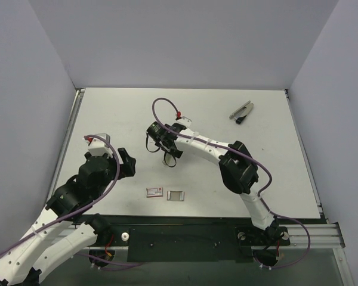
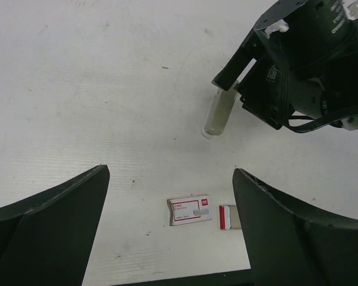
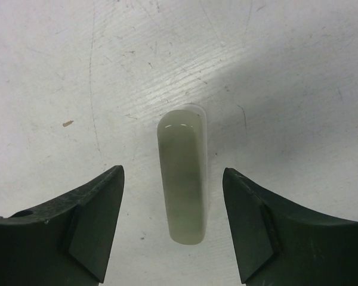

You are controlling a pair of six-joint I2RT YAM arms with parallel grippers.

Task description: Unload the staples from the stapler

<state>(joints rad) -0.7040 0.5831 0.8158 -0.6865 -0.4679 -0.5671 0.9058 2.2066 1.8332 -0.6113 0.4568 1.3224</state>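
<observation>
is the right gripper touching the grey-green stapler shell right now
Apart. The right wrist view shows a strip of table on each side of the stapler shell, between it and the fingers of the right gripper.

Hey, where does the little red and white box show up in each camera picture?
Top view: the box lies below centre, slightly left.
Left wrist view: the box lies at bottom centre.
Right wrist view: not in it.
Shared landmark: the right gripper, open over the pale stapler shell, shows in all three.
</observation>
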